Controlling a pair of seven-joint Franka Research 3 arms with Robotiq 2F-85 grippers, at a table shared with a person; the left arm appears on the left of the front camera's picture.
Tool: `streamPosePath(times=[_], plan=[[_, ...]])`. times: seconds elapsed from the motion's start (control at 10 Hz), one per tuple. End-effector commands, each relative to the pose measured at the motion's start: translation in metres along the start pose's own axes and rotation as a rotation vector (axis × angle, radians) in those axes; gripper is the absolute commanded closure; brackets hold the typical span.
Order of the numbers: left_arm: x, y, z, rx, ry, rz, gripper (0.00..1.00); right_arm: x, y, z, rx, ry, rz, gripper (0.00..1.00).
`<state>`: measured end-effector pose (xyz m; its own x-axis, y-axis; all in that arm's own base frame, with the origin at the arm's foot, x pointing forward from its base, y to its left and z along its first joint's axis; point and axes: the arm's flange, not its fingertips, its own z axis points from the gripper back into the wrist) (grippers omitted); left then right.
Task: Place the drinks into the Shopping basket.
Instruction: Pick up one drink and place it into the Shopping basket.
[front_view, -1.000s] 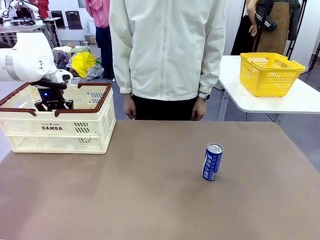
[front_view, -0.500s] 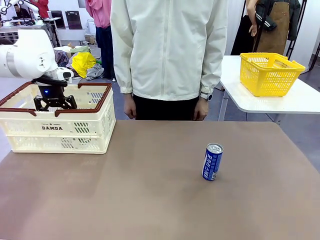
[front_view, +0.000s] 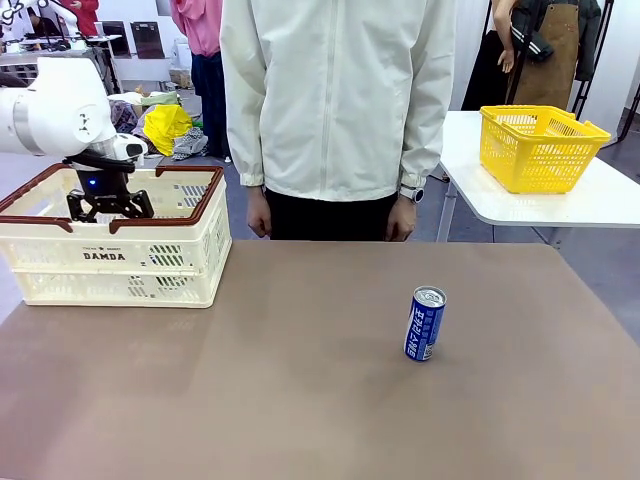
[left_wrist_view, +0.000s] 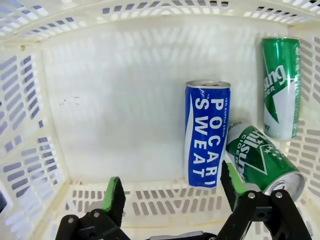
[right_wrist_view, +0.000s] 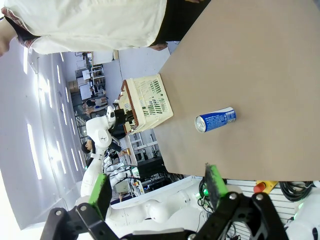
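Observation:
The cream Shopping basket (front_view: 170, 262) with a brown rim stands at the table's far left. My left gripper (front_view: 110, 210) hangs open in its mouth. In the left wrist view its green pads (left_wrist_view: 114, 194) stand wide apart with nothing between them. On the basket floor (left_wrist_view: 110, 100) below lie a blue can (left_wrist_view: 207, 134) and two green cans (left_wrist_view: 281, 87) (left_wrist_view: 262, 162), the nearer one tilted against the blue one. Another blue can (front_view: 425, 323) stands upright on the brown table, right of centre. My right gripper (right_wrist_view: 157, 187) is open, high up and off to the right of that can (right_wrist_view: 215, 120).
A person in a white jacket (front_view: 335, 100) stands at the far edge, hands (front_view: 258, 215) down at the sides. A yellow basket (front_view: 540, 145) sits on a separate white table (front_view: 590, 205) at the back right. Brown tabletop (front_view: 280, 380) stretches between the basket and the standing can.
My left gripper's fingers have spread open and it has risen slightly in the basket's mouth. The standing blue can and the person have not moved.

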<state>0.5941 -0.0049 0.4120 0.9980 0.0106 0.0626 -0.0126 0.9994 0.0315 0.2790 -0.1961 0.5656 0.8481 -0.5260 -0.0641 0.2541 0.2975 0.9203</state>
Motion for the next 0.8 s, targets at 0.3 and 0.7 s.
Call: streamPosePath(times=[0.3,0.7], plan=[[-0.052,-0.016,0.14,-0.093,-0.087,-0.024,0.0,0.0,0.003,0.0,0.008,0.003,-0.012,0.0],[-0.204,-0.048,0.218,-0.372,-0.144,-0.032,0.0,0.0,0.003,0.0,0.008,0.003,-0.012,0.0]])
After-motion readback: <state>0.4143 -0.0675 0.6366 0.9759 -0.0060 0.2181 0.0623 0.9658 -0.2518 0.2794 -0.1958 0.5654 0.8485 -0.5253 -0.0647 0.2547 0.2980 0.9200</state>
